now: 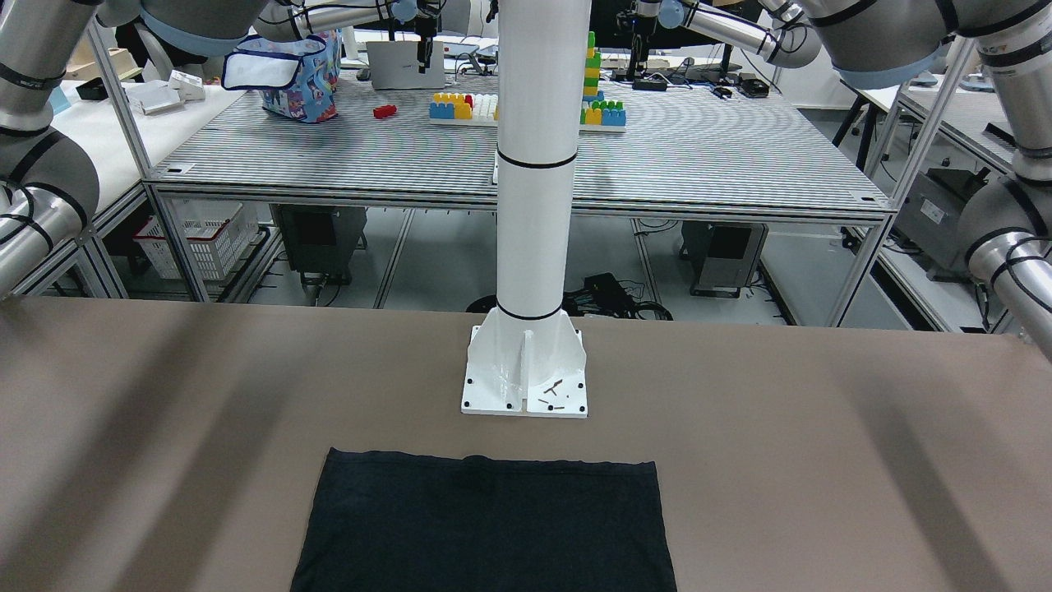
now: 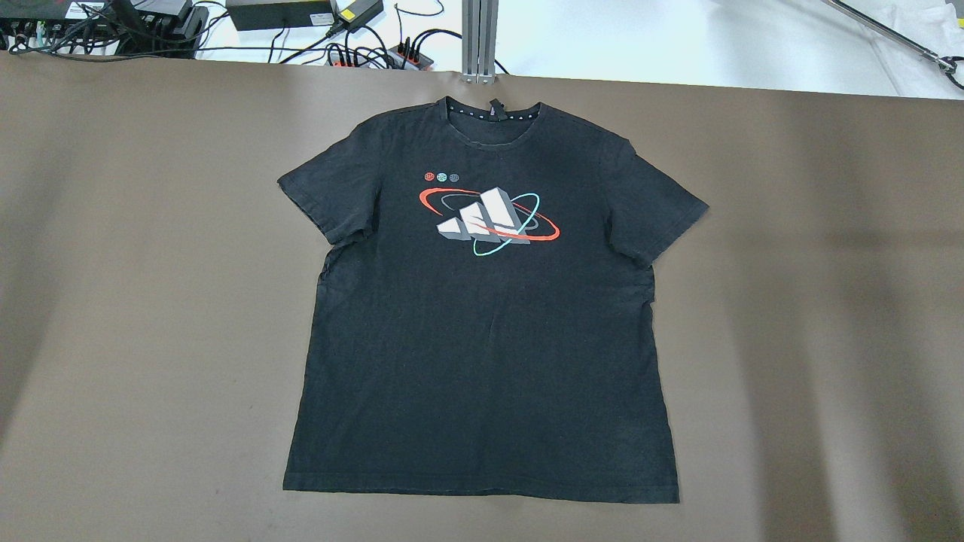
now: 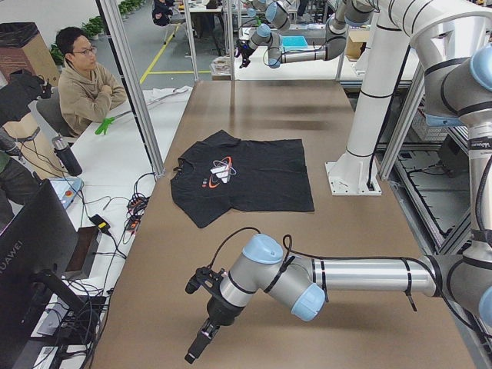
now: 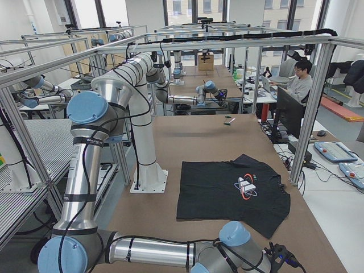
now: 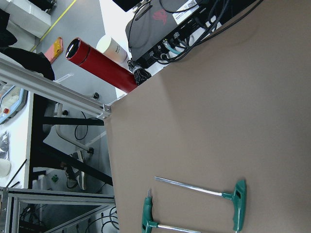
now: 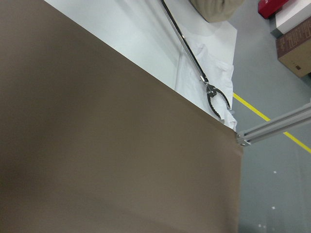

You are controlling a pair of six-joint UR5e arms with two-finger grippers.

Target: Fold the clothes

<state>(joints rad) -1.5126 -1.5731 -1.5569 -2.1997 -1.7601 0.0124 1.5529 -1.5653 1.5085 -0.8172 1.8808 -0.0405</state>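
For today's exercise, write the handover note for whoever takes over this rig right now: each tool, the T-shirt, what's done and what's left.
Tools: the left tool and right tool are at opposite ends of the table, clear of the T-shirt. Whether they are open or shut cannot be told.
T-shirt: mid-table, flat, print up, sleeves spread, hem toward the white pillar.
Done: no fold yet.
Left: all the folding.

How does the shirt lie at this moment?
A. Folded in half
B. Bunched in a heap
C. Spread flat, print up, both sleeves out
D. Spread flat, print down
C: in the overhead view the shirt lies flat on the table with its print facing up and both sleeves spread out, with no fold made yet.
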